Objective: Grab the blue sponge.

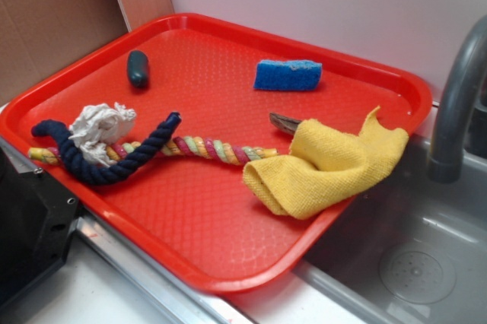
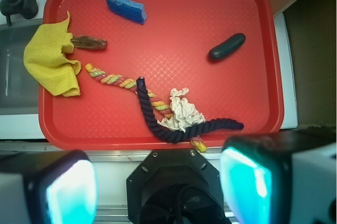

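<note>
Red plastic tray [image 1: 228, 255]: one; the landmark for every place below; it sits beside a sink [image 1: 426, 263] with one grey faucet [image 1: 456, 96].
Yellow cloth [image 1: 327, 160]: one, crumpled at the tray's sink-side edge, part of it reaching the rim; a brownish object [image 2: 89, 42], kind unclear, pokes out from under it.
Navy rope [image 2: 168, 124]: one, curved, on the near half of the tray, crossing one multicoloured braided rope [image 2: 113, 80].
White rag [image 2: 183, 112]: one small wad, lying on the two ropes where they cross.
Blue sponge [image 2: 126, 7]: one, in the tray's far portion toward the sink side, lying flat and apart from all other things.
Sponge long axis: in the wrist view it runs diagonally, upper left to lower right; in the exterior view it lies roughly along the tray's far rim.
Dark green oval object [image 1: 138, 68]: one, in the far portion on the side away from the sink, well apart from the sponge.
Gripper [image 2: 158, 182]: one arm only; it hangs off the tray's near edge, pads [image 2: 71, 190] spread wide and holding nothing.
Deciding relation: the sponge lies across the whole tray from the gripper, forward and toward the sink side, with the ropes between; judged, the reach needs a wrist turn so the pads straddle the sponge's short width.
</note>
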### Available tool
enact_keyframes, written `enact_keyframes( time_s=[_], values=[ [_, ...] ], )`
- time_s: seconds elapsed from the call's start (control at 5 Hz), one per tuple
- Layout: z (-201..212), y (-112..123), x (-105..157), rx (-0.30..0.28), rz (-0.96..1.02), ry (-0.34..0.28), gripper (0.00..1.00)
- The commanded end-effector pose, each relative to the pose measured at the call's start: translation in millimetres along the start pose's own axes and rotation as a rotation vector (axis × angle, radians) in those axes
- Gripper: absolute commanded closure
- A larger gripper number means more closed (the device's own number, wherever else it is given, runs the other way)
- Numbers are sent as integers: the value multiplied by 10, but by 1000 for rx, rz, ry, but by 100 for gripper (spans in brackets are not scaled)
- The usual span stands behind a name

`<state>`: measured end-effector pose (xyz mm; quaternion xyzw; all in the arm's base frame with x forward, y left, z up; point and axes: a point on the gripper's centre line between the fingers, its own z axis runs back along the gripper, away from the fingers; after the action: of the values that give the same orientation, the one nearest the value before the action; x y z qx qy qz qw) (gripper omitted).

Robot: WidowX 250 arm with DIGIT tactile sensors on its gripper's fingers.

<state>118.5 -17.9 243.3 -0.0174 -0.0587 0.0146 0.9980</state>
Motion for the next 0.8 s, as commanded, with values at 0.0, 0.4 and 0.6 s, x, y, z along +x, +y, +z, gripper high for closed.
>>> enact_keyframes(
  time_s=[0.0, 0.4, 0.6],
  values=[
    [0, 0, 0, 0, 0, 0, 0],
    [-737, -131, 921, -20, -330, -59, 0],
    [-1057, -178, 1324, -17, -405, -58, 0]
  ],
)
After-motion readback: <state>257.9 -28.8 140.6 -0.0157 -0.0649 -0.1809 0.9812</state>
